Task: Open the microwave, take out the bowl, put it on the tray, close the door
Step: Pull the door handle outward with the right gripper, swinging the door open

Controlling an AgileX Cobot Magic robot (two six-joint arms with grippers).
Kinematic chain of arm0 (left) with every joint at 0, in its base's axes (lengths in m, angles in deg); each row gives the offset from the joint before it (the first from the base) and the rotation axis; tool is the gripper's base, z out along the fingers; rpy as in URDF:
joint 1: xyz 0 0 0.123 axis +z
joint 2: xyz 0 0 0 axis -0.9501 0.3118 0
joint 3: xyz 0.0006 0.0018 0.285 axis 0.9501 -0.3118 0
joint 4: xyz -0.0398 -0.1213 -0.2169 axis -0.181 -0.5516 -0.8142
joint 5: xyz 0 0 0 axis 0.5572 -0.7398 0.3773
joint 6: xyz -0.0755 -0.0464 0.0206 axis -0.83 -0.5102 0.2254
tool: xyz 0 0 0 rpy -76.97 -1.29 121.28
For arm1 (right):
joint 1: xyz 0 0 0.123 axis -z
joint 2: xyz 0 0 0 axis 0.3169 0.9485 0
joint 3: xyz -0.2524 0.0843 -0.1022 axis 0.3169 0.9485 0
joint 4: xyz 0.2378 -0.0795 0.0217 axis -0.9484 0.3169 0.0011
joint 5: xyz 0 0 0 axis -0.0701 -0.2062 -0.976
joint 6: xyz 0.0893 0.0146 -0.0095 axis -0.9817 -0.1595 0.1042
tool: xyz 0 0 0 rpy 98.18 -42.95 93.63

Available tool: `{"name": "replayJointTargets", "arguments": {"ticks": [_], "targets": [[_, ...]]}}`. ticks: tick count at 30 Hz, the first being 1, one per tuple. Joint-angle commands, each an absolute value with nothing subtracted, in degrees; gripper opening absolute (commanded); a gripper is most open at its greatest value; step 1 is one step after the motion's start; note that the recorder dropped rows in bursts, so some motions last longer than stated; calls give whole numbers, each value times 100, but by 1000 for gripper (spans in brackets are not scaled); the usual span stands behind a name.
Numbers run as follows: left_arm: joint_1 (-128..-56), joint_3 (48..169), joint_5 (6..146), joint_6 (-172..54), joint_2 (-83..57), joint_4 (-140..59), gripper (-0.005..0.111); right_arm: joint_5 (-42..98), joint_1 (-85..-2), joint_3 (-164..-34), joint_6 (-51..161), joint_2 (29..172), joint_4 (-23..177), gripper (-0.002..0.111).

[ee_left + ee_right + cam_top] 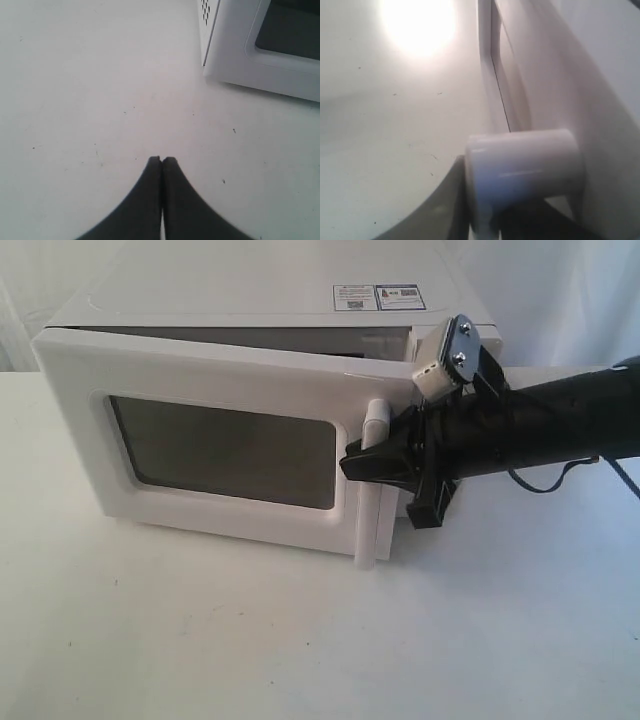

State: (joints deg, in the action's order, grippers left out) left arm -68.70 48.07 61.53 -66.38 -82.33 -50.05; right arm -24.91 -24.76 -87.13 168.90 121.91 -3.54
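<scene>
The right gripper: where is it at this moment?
In the exterior view the right gripper is right of centre, closed around the vertical handle of the door, which stands slightly ajar on the microwave.

Bright, even light washes my exterior view, the white table (200,640) nearly merging with the backdrop, with only a soft shadow under the microwave (250,300). In my right wrist view a hot glare blooms on the table and the close door handle (520,170) is blurred; my right gripper shows dark and soft-edged.
</scene>
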Motion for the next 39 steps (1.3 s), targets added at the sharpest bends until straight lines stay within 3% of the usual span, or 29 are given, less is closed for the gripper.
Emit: {"name": "replayJointTargets", "arguments": {"ticks": [1, 14, 16, 21, 23, 34, 39], "targets": [[-6858, 4788, 6148, -6630, -8260, -5057, 0, -2153, -2586, -8804, 16684, 12223, -339, 0], [-6858, 4788, 6148, -6630, -8260, -5057, 0, -2165, -2586, -8804, 15880, 12223, -266, 2], [-6858, 4788, 6148, -6630, -8260, -5057, 0, -2176, -2586, -8804, 15676, 12182, -26, 10], [-6858, 4788, 6148, -6630, -8260, -5057, 0, -2272, -2586, -8804, 15128, 11943, 703, 44], [-6858, 4788, 6148, -6630, -8260, -5057, 0, -2271, -2586, -8804, 14830, 11770, 971, 51], [-6858, 4788, 6148, -6630, -8260, -5057, 0, -2336, -2586, -8804, 11998, 10356, 4012, 51], [-6858, 4788, 6148, -6630, -8260, -5057, 0, -395, -2586, -8779, 11497, 10090, 4141, 50]]}}
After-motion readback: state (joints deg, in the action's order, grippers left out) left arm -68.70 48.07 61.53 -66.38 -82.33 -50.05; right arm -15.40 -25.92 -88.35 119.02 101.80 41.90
